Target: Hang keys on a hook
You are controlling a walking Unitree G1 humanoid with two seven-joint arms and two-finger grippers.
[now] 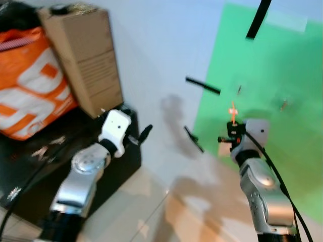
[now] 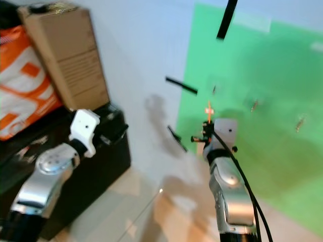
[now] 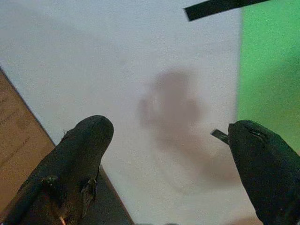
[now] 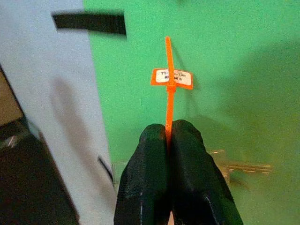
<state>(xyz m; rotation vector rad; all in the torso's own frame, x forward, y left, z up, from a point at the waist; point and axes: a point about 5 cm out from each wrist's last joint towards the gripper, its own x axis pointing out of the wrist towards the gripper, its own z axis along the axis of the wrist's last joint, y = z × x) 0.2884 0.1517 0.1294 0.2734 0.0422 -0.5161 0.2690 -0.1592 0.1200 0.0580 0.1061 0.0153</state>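
My right gripper (image 4: 168, 129) is shut on an orange strap (image 4: 168, 70) that carries a small orange label; a metal key (image 4: 243, 166) shows just behind the fingers. In the eye views this gripper (image 1: 233, 132) is raised in front of a green board (image 1: 272, 65), with the orange strap (image 1: 232, 112) sticking up from it. Small metal hooks (image 1: 239, 89) (image 1: 283, 105) jut from the board, above and to the right of the strap. My left gripper (image 3: 168, 136) is open and empty, facing the white wall; it hovers by the black cabinet (image 1: 144, 135).
A cardboard box (image 1: 83, 60) and an orange-and-white bag (image 1: 30, 85) stand on a low black cabinet (image 1: 30, 166) at the left. Black tape strips (image 1: 203, 85) (image 1: 258, 19) stick to the wall and board. Pale floor tiles (image 1: 166, 212) lie below.
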